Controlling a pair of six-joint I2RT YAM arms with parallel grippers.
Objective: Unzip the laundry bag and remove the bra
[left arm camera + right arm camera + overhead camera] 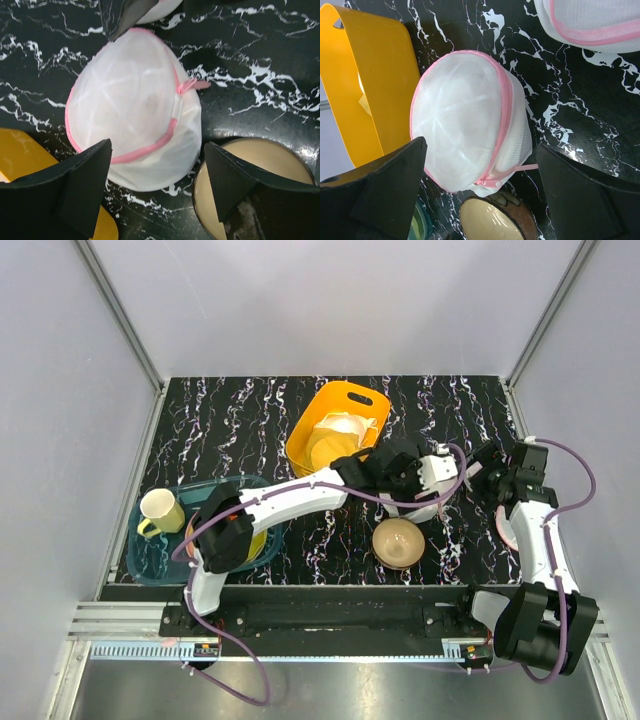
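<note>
The laundry bag [135, 100] is a round white mesh drum with pink zip trim, lying on the black marbled table. In the right wrist view [465, 120] its zip looks closed, with the pink slider [495, 182] at the bag's lower edge by the tan bowl. My left gripper [157, 145] is open, hovering just above the bag without touching it. My right gripper [481, 145] is open too, jaws wide, above and to the right of the bag. In the top view both grippers [425, 475] [485, 472] cover most of the bag [428, 508]. The bra is hidden.
A tan bowl [397, 542] sits right beside the bag. A yellow basket [335, 430] holding cloth stands behind left. Another pink-rimmed white disc [595, 20] lies near the right arm. A teal tray [160, 550] with a yellow cup is at the left.
</note>
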